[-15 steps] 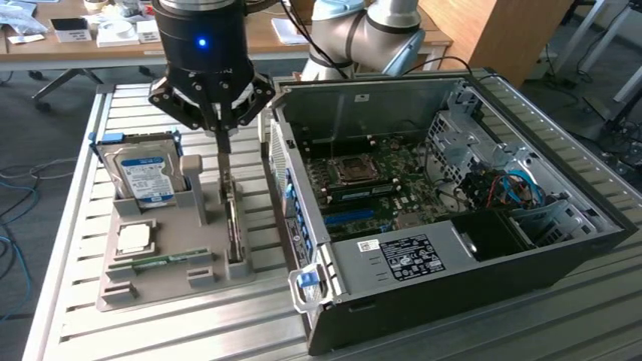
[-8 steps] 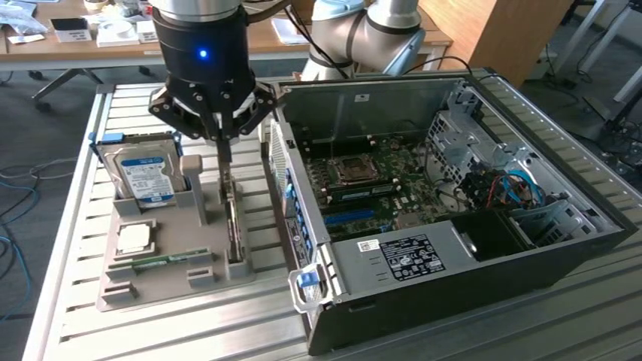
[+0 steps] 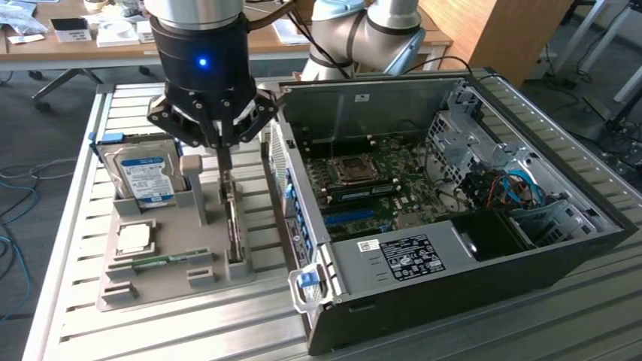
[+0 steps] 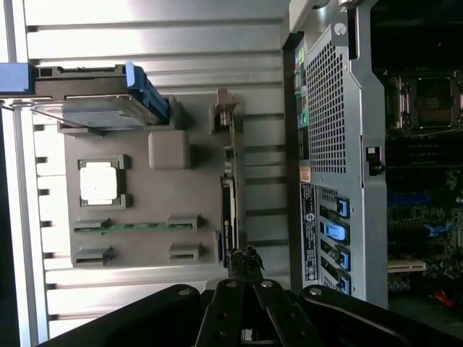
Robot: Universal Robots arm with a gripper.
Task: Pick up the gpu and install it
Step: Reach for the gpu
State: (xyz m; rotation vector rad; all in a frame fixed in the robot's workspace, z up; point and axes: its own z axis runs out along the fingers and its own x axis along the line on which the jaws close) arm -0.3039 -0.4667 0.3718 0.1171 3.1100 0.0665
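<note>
So the slatted metal table point(image 3: 120, 331) had the open PC case point(image 3: 561, 248) lying on its side towards the exterior view's right, motherboard point(image 3: 386, 184) facing up. Beside it, on the exterior view's left, sat a grey holder tray point(image 3: 171, 282). The arm point(image 3: 201, 45) hung straight down over that tray, and its hand point(image 3: 225, 167) was pinched fully together, tips in the air above the gpu point(image 3: 234, 226). The card's edge wasn't caught between them. The gpu stood on edge in the tray's slot nearest the case (so not in the machine). In the tray's other holders were the blue-labelled hard drive point(image 3: 146, 177) standing upright, then the square CPU point(image 3: 134, 238) lying flat, then the skinny green RAM stick point(image 3: 171, 261).
</note>
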